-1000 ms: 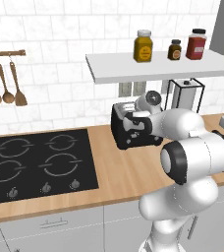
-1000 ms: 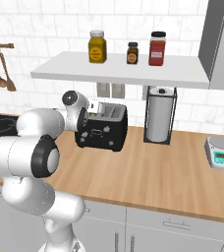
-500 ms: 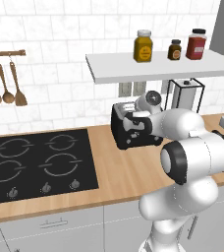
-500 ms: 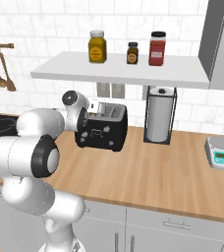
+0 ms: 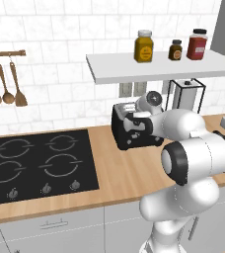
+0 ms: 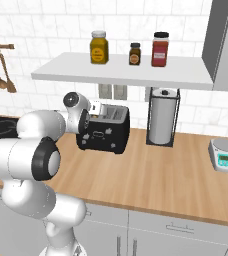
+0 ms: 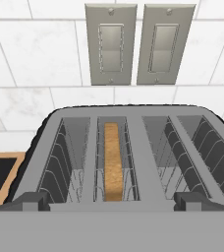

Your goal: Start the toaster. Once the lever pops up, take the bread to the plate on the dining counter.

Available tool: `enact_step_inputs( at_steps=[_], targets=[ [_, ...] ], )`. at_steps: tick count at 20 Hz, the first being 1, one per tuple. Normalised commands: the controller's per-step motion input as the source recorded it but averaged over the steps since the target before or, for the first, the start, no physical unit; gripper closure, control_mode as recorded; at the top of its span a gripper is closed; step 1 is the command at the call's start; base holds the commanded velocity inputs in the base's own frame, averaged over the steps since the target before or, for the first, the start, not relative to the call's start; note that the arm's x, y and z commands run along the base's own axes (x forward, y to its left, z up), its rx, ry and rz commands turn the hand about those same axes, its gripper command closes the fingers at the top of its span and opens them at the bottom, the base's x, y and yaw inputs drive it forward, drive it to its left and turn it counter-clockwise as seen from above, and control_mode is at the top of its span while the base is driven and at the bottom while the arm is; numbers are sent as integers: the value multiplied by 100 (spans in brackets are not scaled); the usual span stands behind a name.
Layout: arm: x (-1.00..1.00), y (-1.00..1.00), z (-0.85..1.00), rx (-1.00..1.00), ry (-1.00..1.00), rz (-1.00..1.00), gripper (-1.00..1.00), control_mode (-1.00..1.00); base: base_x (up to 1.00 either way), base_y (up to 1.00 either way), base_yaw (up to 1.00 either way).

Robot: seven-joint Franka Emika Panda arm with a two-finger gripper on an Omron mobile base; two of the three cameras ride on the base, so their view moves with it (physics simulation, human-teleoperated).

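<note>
1. The toaster [image 6: 104,131] is black and boxy and stands on a light-wood worktop [image 6: 151,175], close to the white tiled wall [image 5: 60,44]. It is the landmark for all that follows.
2. The bread [image 7: 113,161] stands on edge in the toaster's second slot from the left in the hand view, sunk down between the wire guides; the other three slots hold nothing.
3. Straight behind the toaster, two grey switch plates [image 7: 136,43] sit side by side on the wall.
4. Above the toaster runs a white shelf [image 6: 121,71] with a yellow jar [image 6: 99,47], a small dark jar [image 6: 134,54] and a red jar [image 6: 160,49] in a row.
5. To the toaster's right in the right base view, a paper towel roll [image 6: 162,121] stands upright in a black wire holder, well apart from it; further right a small kitchen scale [image 6: 226,155] rests on the worktop.
6. To the toaster's left in the left base view, a black hob [image 5: 33,165] is set into the worktop, and wooden utensils [image 5: 7,91] hang from a rail on the wall above it.
7. The gripper [image 5: 134,124] is level with the toaster's top on the near side, looking down into the slots. Its jaws are spread wide, one dark fingertip [image 7: 23,202] low at each side of the hand view, and they hold nothing. Whether they touch the toaster's casing I cannot tell.
</note>
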Motion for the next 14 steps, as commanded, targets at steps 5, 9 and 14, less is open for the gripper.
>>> enact_step_inputs(
  at_steps=[5,9,14],
  targets=[
    [0,0,0,0,0,0,-100,-100,0,0,0],
    [0,0,0,0,0,0,-100,-100,0,0,0],
    [0,0,0,0,0,0,-100,-100,0,0,0]
  ],
)
